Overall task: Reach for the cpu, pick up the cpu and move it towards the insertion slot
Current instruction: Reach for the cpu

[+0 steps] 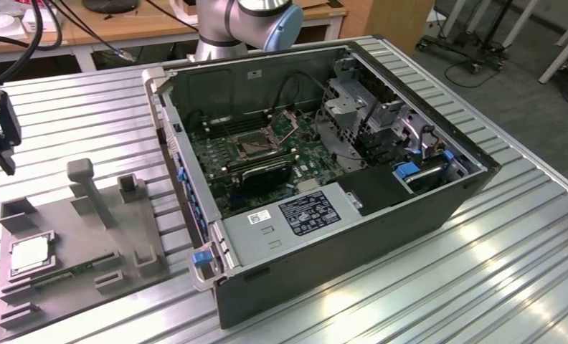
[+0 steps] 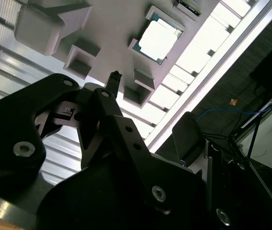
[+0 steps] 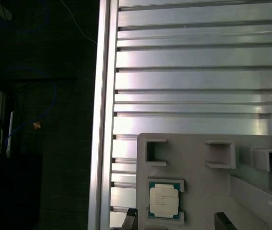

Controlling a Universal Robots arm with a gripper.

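gripper (image 3: 176, 220): 1, jaws apart, above the cpu
cpu (image 1: 31, 255): 1, in grey fixture (image 1: 100, 240), near left
slot (image 1: 252, 147): 1, inside case (image 1: 380, 251), mid-picture

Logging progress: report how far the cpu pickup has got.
Nothing finished yet. The reach is in hand: the open gripper hangs clear of the cpu, which lies ungrasped in its grey fixture. Lifting and carrying it to the insertion slot remain.
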